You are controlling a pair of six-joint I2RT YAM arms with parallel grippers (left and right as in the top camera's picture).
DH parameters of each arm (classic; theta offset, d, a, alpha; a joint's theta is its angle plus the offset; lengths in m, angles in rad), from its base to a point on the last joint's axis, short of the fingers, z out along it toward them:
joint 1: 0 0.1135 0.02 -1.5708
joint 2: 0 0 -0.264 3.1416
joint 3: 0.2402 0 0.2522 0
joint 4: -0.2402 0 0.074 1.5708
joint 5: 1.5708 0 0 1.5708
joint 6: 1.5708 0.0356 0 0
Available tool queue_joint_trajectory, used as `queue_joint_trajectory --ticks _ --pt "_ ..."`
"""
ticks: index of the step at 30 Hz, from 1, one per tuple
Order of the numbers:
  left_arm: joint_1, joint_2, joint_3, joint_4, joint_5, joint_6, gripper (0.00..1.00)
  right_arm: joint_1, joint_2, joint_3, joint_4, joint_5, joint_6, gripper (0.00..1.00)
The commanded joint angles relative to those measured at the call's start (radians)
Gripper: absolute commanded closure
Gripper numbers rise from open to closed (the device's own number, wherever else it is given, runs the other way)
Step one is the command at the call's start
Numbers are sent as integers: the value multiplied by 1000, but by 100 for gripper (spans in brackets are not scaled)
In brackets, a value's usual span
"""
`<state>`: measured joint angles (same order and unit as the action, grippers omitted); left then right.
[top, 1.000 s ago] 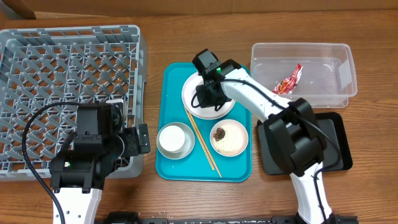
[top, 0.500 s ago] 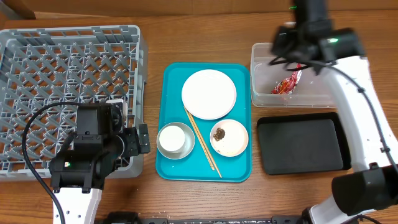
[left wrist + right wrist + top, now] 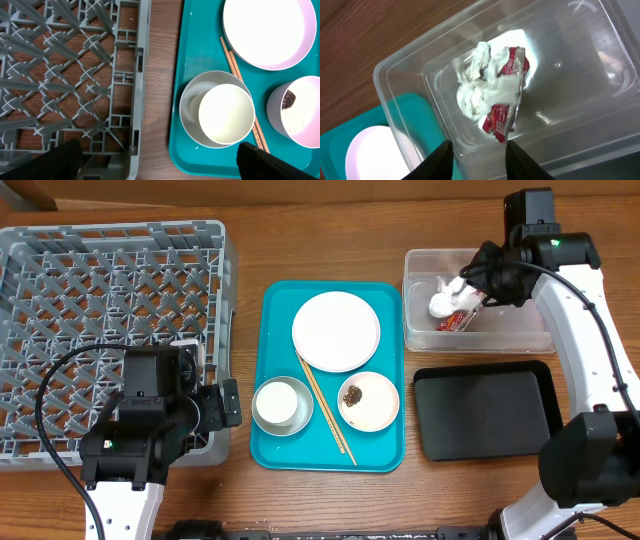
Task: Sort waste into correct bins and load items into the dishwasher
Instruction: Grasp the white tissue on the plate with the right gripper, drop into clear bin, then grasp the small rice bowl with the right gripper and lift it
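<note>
Rack (image 3: 110, 310) at left, serving tray (image 3: 278, 310) beside it in the middle, plate (image 3: 336, 331) at the tray's back, bowl (image 3: 282, 405) front left, small dish (image 3: 368, 401) front right, chopsticks (image 3: 325, 405) between them, tub (image 3: 500, 330) at back right holding wrapper (image 3: 458, 318) and tissue (image 3: 443, 302), shallow tray (image 3: 485, 415) just before it.

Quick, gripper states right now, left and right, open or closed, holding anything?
Left gripper: jaws open, holding nothing.
Right gripper: jaws open, holding nothing; tissue and wrapper lie in the clear tub.
</note>
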<state>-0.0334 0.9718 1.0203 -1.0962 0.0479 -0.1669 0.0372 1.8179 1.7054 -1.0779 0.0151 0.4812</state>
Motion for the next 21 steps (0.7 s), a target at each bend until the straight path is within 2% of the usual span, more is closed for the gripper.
queue_joint_trajectory --ticks 1,5,12,17,21 --pt "-6 -3 25 1 4 -17 0 -30 -122 56 2 -33 -18 62" --pt "-6 -3 25 1 4 -17 0 -93 -215 56 -46 -142 -78 62" --pt "-6 -3 25 1 4 -17 0 -126 -331 4 -287 -267 -230 60" --pt "-6 -3 25 1 4 -17 0 -92 -515 -132 -267 -320 -255 51" --pt "-6 -3 25 4 4 -18 0 -32 -660 -267 -184 -320 -286 44"
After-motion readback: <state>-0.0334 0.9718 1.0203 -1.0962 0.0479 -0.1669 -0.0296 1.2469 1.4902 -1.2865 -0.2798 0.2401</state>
